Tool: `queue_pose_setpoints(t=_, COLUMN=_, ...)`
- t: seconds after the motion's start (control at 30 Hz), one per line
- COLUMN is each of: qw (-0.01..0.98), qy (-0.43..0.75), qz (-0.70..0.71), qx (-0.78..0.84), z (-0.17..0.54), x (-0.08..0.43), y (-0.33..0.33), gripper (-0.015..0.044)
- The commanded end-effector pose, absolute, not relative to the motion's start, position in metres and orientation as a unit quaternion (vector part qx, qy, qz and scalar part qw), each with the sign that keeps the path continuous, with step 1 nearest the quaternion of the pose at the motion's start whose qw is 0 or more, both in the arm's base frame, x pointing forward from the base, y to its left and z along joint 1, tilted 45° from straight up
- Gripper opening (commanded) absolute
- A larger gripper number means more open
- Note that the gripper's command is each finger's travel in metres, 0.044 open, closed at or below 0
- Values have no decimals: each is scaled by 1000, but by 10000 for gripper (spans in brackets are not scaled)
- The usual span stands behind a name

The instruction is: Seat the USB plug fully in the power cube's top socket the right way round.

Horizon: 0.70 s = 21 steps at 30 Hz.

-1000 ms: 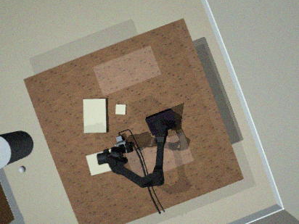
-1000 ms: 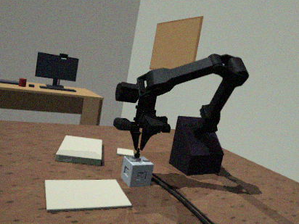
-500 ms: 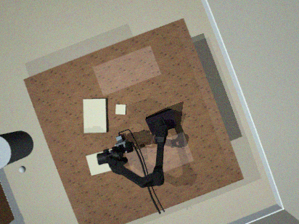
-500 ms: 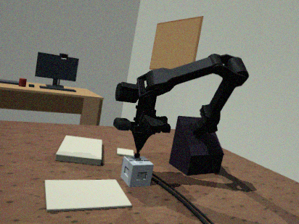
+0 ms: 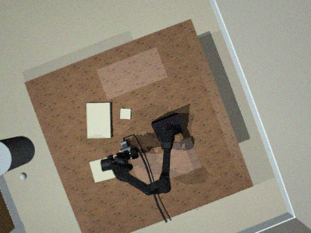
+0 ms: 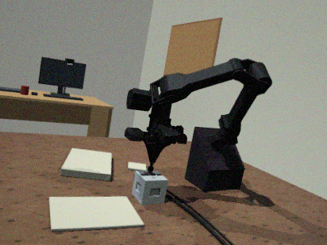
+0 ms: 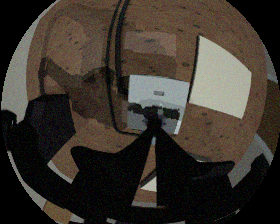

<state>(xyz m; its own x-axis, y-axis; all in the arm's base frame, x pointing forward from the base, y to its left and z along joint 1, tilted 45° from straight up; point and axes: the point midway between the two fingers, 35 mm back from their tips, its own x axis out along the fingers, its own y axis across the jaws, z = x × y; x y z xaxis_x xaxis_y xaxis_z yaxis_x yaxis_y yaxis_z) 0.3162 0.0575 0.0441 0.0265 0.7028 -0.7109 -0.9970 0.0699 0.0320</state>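
Observation:
The pale blue-grey power cube (image 5: 123, 145) (image 6: 148, 197) (image 7: 141, 86) stands on the table, with square sockets showing on its sides in the exterior view. My gripper (image 6: 151, 166) (image 7: 154, 131) points down over the cube's top, its two fingertips drawn together. It is shut on the black USB plug (image 6: 150, 170), whose small dark upper part shows just under the tips. The plug stands upright at the cube's top. The fingers and their shadow hide most of it in the wrist view, so its depth and which way round it sits cannot be told.
Two black cables (image 5: 149, 169) (image 6: 198, 218) (image 7: 111, 60) run beside the cube across the table. A thick white slab (image 5: 99, 120) (image 6: 88, 162) and a small white square (image 5: 125, 114) (image 6: 136, 166) lie nearby. A flat white panel (image 5: 101, 171) (image 6: 93, 213) (image 7: 220, 80) lies on the cube's other side.

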Motion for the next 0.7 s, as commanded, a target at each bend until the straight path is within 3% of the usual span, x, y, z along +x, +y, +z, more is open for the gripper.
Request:
queue_pose_setpoints(t=0.0, qw=671, qy=291, qz=633, qx=-255, z=47, x=317, y=55, gripper=0)
queue_pose_setpoints(t=0.67, qw=671, qy=291, qz=633, qx=-255, z=57, x=317, y=45, gripper=0)
